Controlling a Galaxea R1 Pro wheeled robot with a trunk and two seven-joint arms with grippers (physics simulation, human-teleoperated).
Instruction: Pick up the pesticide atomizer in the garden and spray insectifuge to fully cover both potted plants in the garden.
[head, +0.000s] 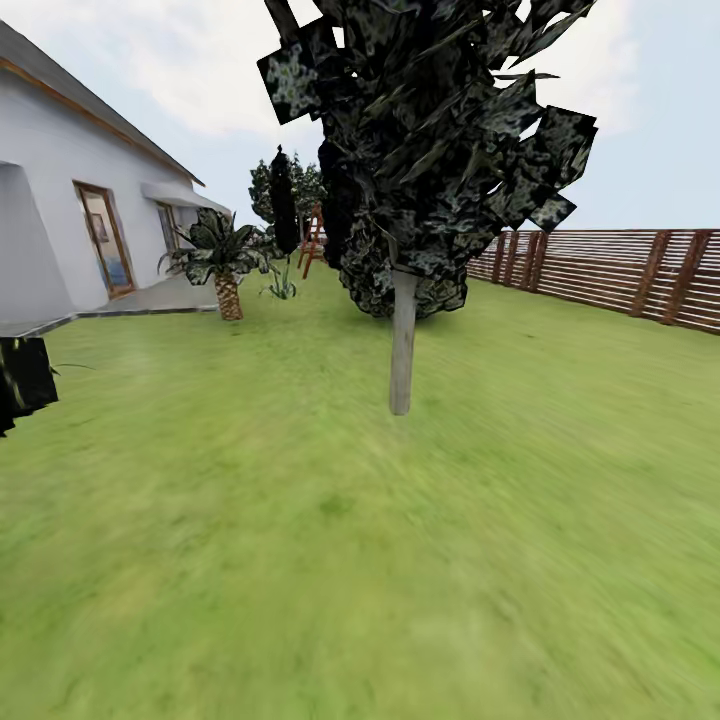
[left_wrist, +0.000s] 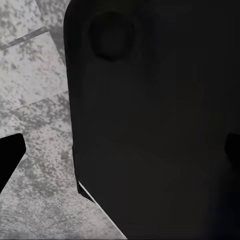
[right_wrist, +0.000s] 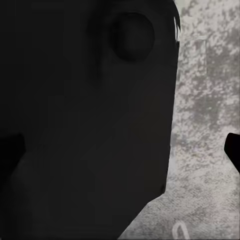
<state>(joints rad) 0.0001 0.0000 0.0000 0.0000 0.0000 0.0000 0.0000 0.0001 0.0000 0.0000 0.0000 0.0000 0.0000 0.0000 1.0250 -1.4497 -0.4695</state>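
Note:
The head view looks over the garden's green lawn, with the brown slatted fence along the right. The pesticide atomizer and the two potted plants are out of view. In the left wrist view my left gripper is open, its dark fingertips at the picture's edges, with a dark part of the robot's body and grey speckled paving behind. My right gripper is open too, its fingertips wide apart, over the same dark body and grey paving.
A tree with a pale trunk and dark foliage stands ahead on the lawn. A white house with a grey terrace is at the left, with a scaly-trunked palm and a small spiky plant near it. Dark foliage pokes in at the left edge.

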